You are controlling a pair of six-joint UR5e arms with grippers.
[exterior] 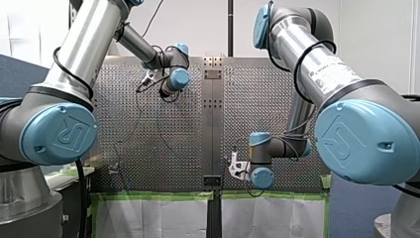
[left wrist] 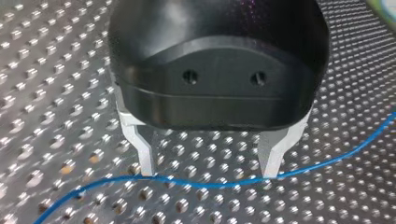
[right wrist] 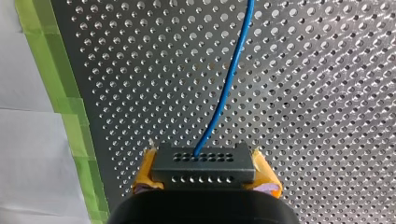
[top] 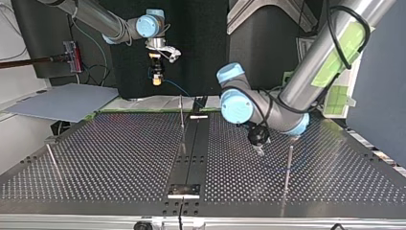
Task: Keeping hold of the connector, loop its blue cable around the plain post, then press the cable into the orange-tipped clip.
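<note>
Yellow-padded, clamps the black connector in my right gripper, high and left of centre in the top view. Lays the connector's long axis pad to pad, with the blue cable leaving its holed face straight ahead. Straddles that cable with my left gripper, spread wide, tips down at the perforated table, pinching nothing. Looks early: hold made, no loop round any post visible, clip pressing left; cannot single out the orange-tipped clip.
</note>
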